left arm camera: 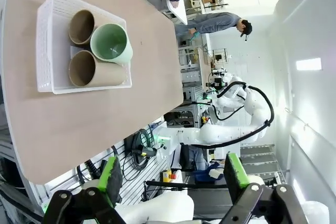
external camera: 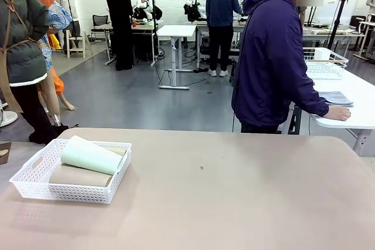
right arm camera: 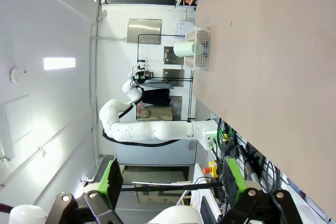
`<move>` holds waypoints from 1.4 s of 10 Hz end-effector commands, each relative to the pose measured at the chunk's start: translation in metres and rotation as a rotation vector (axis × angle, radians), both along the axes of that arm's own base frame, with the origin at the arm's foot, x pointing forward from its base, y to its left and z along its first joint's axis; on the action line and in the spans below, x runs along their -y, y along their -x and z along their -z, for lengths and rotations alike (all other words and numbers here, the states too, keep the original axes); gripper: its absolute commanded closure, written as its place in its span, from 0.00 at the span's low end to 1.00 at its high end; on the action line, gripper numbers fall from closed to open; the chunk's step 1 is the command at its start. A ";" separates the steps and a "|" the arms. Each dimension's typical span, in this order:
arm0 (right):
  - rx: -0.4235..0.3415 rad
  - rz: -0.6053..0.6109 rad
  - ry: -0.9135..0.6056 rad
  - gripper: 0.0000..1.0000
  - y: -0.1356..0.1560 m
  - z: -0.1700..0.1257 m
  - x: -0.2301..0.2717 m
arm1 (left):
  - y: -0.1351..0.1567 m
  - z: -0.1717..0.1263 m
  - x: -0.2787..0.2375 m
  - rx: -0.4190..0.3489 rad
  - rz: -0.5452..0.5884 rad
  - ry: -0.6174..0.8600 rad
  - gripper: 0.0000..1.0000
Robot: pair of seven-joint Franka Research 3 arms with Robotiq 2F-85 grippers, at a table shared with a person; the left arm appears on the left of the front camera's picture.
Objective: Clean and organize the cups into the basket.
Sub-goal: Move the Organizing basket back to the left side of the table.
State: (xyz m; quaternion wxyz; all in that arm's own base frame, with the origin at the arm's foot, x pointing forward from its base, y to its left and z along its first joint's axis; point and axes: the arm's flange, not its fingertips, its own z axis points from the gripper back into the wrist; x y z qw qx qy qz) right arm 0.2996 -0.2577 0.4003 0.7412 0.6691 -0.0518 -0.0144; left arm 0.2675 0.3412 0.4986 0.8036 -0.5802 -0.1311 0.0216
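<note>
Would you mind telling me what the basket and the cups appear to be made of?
The shallow white perforated basket looks like moulded plastic, its holes small and uniform. The two tan cups and the mint-green cup look matte and smooth, possibly plastic or a fibre composite.

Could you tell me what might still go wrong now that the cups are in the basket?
The green cup lies on top of the two brown cups rather than on the basket floor, so a bump could roll it out. The basket sits near the table's corner and a nudge might push it off. The person is turned to another table, so a slip may go unnoticed.
</note>
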 end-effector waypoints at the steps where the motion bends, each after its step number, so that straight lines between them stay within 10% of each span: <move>1: 0.006 -0.003 0.001 0.00 0.004 0.000 -0.003 | 0.001 0.004 0.002 0.001 0.002 0.013 0.00; 14: 0.006 -0.003 0.001 0.00 0.004 0.000 -0.003 | 0.001 0.004 0.002 0.001 0.002 0.013 0.00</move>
